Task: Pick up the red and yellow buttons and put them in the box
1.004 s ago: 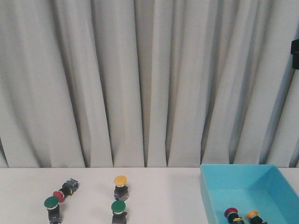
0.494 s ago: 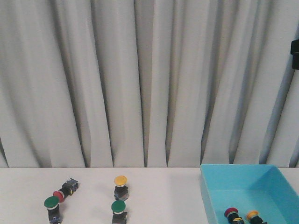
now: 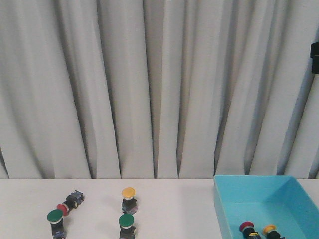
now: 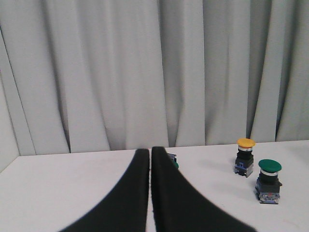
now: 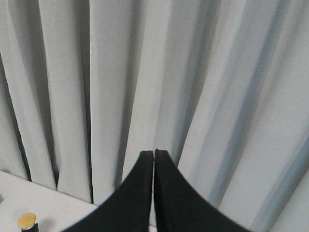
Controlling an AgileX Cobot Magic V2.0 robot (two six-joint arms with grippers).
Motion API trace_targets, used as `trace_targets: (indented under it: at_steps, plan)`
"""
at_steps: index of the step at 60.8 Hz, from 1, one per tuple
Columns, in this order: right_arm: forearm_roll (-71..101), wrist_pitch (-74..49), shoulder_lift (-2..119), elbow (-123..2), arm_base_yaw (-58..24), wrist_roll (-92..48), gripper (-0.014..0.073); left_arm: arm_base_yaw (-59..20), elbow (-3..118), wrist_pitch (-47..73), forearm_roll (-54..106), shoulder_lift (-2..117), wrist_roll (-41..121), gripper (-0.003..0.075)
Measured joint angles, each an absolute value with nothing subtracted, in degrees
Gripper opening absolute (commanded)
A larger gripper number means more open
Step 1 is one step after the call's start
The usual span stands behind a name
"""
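Toward the worktop's (image 3: 169,199) left end: a green-capped button (image 3: 55,219) upright by the near edge, a red button (image 3: 68,203) lying on its side just behind it. Nearer the middle: a yellow button (image 3: 128,197) upright, a second green-capped one (image 3: 126,225) just in front of it. At the right end: the turquoise box (image 3: 234,191), holding a red-capped button (image 3: 246,229) and a yellow-capped button (image 3: 270,230) side by side near its front. Behind, grey curtain (image 3: 149,84). Left gripper (image 4: 150,151): fingers pressed together, nothing held, above the worktop. Right gripper (image 5: 153,152): fingers together too, empty, raised before the curtain.
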State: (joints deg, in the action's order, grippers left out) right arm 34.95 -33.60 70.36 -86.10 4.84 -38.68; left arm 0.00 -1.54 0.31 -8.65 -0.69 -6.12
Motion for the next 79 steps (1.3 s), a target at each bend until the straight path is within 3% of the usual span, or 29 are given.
trace_targets:
  at_steps: [13,23,32,41,56,67,79]
  plan:
    - [33.93,-33.18,70.36,-86.02,4.84,-38.68,-0.0008,0.0,-1.54,0.31,-8.65,-0.69,-6.12,-0.0006]
    - [22.27,-26.08,67.37,-81.07,0.06,-35.37,-0.0008,0.02,-1.54,0.31,-8.65,-0.69,-6.12,-0.0006]
    - [12.14,-15.14,56.42,-64.32,-5.85,-24.63,-0.0008,0.0,-1.54,0.36,-8.65,-0.69,-6.12,-0.0006]
    - [9.99,-4.66,42.69,-40.25,-6.28,-15.2,-0.0008,0.0,-1.54,0.36,-8.65,-0.69,-6.12,-0.0006]
    - [8.21,-1.84,20.42,-11.05,-6.14,-5.81,-0.0008,0.02,-1.54,0.36,-8.65,-0.69,-6.12,-0.0006]
    - [-2.6,-1.89,9.81,0.11,-5.52,7.58,-0.0008,0.0,-1.54,0.36,-8.65,-0.69,-6.12,-0.0006]
    - [-6.37,-2.41,3.5,1.62,-1.92,11.38,-0.0008,0.0,-1.54,0.36,-8.65,-0.69,-6.12,-0.0006]
